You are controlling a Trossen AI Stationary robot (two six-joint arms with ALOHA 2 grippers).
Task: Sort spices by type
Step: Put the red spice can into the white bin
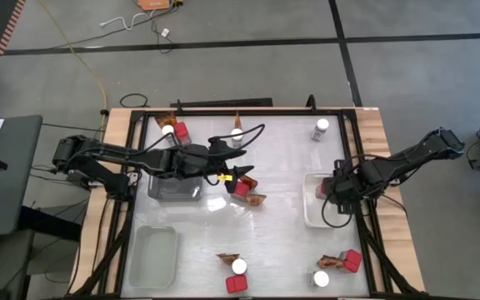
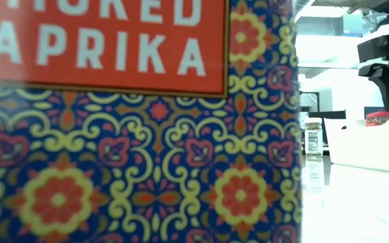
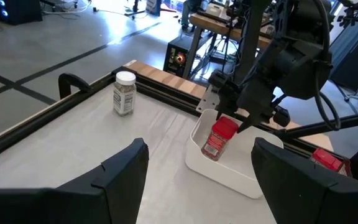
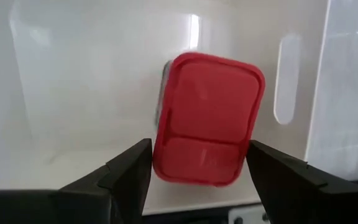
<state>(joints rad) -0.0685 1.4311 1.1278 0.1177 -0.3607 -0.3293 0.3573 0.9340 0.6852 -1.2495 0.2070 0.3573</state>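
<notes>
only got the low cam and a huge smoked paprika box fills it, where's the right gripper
Observer: The right gripper hangs over the white plastic tray at the table's right edge.
Operator: anything in that tray
Observer: Yes, a red-lidded spice container leans tilted in it, right under that gripper.
Operator: and the left one
Observer: The left gripper is open and holds nothing. In the high view it sits mid-table above a red cube-like box, which has a crinkled orange-brown packet beside it.
</notes>
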